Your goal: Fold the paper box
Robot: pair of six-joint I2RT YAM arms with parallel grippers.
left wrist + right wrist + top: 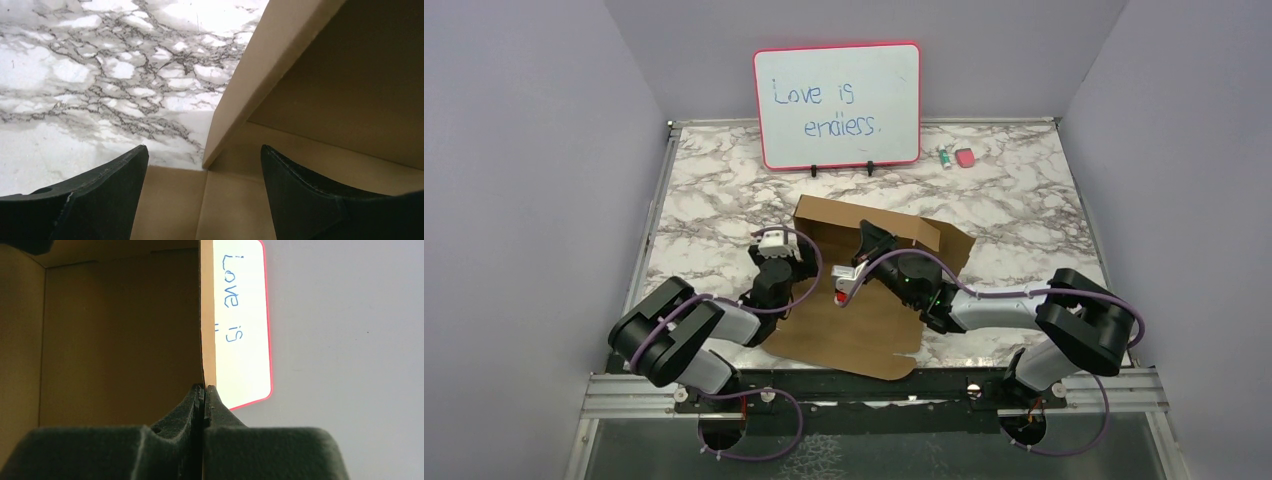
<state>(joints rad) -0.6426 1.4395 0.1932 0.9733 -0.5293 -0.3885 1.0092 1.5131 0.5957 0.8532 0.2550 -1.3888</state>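
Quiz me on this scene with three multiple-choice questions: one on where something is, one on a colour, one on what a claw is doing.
1. Where does the whiteboard stand?
A. At the far edge of the table, behind the paper box
B. At the near edge
C. Flat on the cardboard

2. What colour is its frame?
A. Green
B. Pink
C. Black

3. What is the right gripper doing?
A. Hanging open in the air
B. Holding a cup
C. Pinching a raised wall of the paper box

Answers: A, the top view shows it upright at the back; B, its rim is pink in both views; C, the right wrist view shows the fingers closed on the cardboard edge.
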